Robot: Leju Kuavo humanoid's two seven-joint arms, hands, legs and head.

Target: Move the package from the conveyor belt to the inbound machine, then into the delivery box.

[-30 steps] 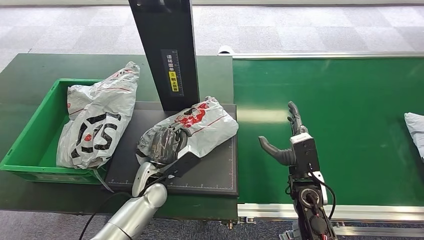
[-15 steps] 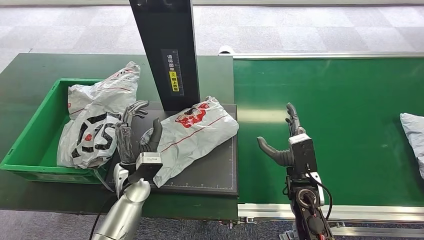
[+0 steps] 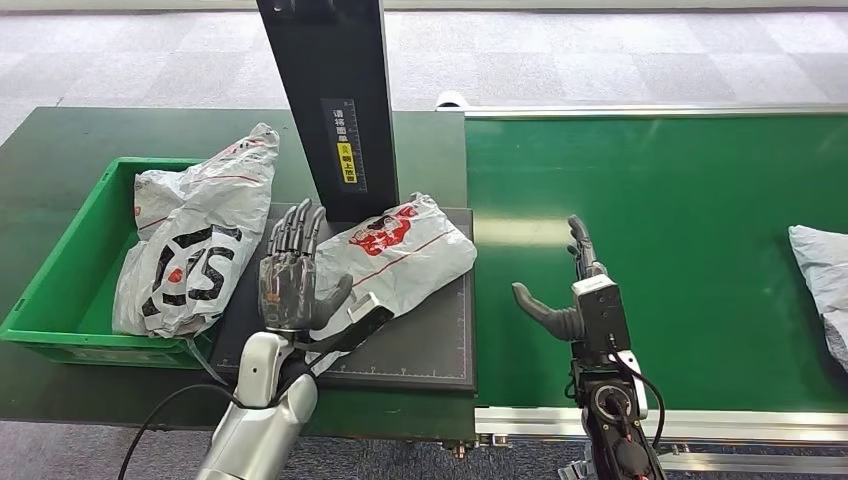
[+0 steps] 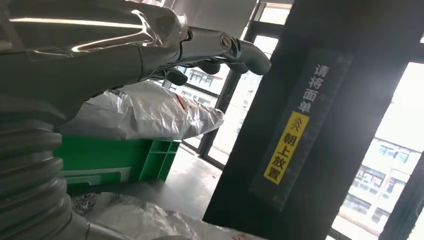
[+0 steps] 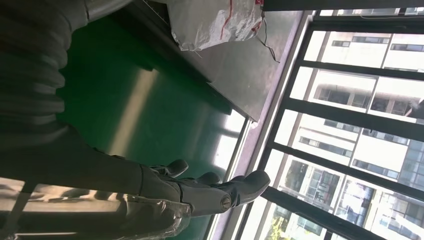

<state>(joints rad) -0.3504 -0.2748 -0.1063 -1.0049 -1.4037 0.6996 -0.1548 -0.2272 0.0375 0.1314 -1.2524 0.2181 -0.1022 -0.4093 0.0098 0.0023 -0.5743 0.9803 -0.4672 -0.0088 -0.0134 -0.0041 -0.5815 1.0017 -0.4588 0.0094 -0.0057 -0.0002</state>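
The left hand [image 3: 290,280] hovers spread, empty, just left of the package [image 3: 395,255] on the black platform [image 3: 430,340]. The right hand [image 3: 565,290] hangs spread over the belt [image 3: 680,170].

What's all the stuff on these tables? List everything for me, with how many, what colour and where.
Package: one, silver-white with red print, lying on the black platform.
Platform: one, black, between the bin and the belt.
Column: one, black with a yellow label, rising behind the platform.
Bin: one, green, left of the platform.
Bagged parcels: silver-white with black and red print, in the bin; exact count unclear.
Belt: one, green, on the right.
Grey parcel: one, at the belt's right edge.
Left hand: open, raised beside the package.
Right hand: open, above the belt.
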